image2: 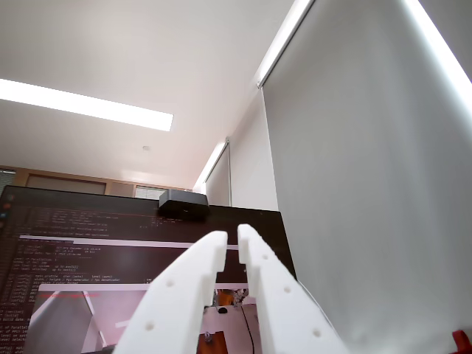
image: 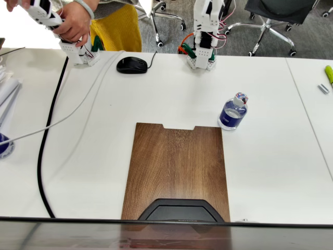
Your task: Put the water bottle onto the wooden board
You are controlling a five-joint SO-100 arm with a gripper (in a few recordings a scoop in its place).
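Bottle work has not begun for you: in the fixed view the clear plastic water bottle (image: pixel 232 112) with its dark blue label stands upright on the white table (image: pixel 270 156), at two o'clock just off the flat, dark wood-grain wooden board (image: pixel 176 169). In the wrist view your gripper (image2: pixel 231 245) points at the ceiling, its smooth white fingers (image2: pixel 193 274) nearly together and pinching nothing, so the whole reach, grasp and placing is left to you.

grey carpet (image: pixel 171 39), office chairs (image: pixel 276 15), ceiling lights (image2: pixel 81 105)

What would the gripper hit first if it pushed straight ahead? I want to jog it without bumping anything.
Probably the ceiling: the gripper, fingers nearly closed, points steeply up at it, above the monitor. How far off is unclear.
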